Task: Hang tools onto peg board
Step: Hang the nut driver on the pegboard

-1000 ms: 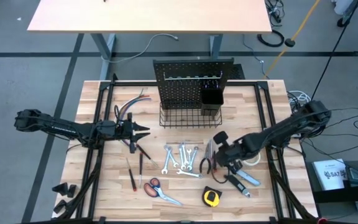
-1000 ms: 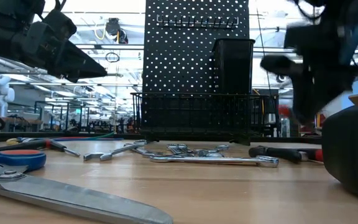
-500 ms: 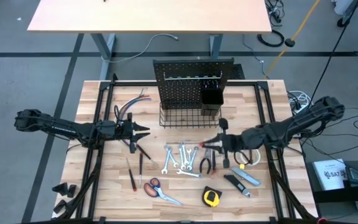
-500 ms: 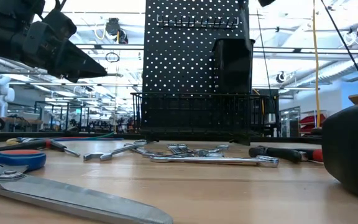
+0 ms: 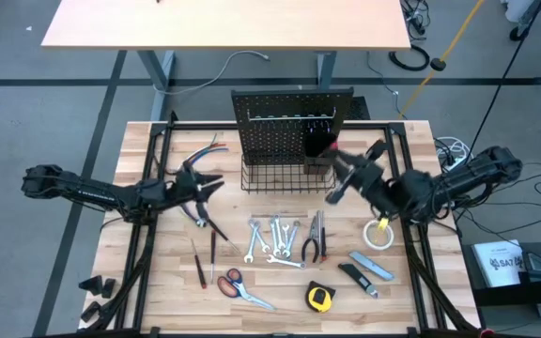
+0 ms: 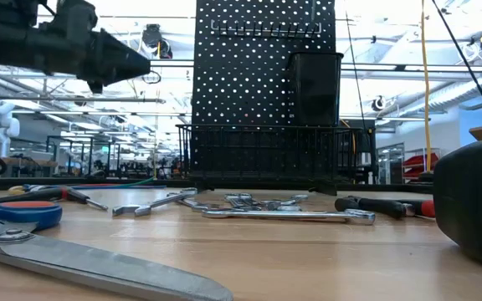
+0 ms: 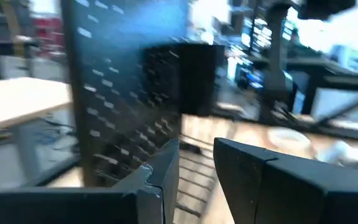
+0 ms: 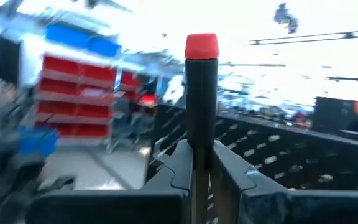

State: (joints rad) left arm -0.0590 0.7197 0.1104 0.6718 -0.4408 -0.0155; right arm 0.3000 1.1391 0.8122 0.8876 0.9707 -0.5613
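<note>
The black peg board [image 5: 280, 122] stands at the table's far middle, with its wire basket [image 5: 270, 176] and black cup [image 5: 317, 147]. My right gripper [image 5: 338, 169] is shut on a black-handled screwdriver with a red cap [image 8: 202, 45], high up, close to the right of the cup. My left gripper [image 5: 205, 181] is open and empty. It hovers left of the basket and points toward the board, and it also shows in the low view [image 6: 136, 63]. Wrenches [image 5: 275, 239], pliers [image 5: 316, 241], scissors [image 5: 239, 286], a tape measure [image 5: 319, 299], a utility knife [image 5: 371, 268] and a tape roll [image 5: 378, 235] lie on the table. My right gripper pinches the screwdriver's black handle [image 8: 202, 127] between its two fingers, which lie across it. The red-capped end stands free beyond the fingers. The shaft is hidden by the gripper. The screwdriver is lifted clear of the table.
Two more screwdrivers [image 5: 205, 253] lie at the near left, and another [image 5: 209, 223] lies below my left gripper. A bundle of coloured wires [image 5: 195, 158] lies left of the basket. The black frame rails [image 5: 402, 188] run along both sides of the table.
My right gripper has risen from the tools at the table's near right with the screwdriver. It has gone toward the far edge, up to the cup, turning as it went. The tape roll now shows. My left gripper has risen a little and turned toward the peg board.
</note>
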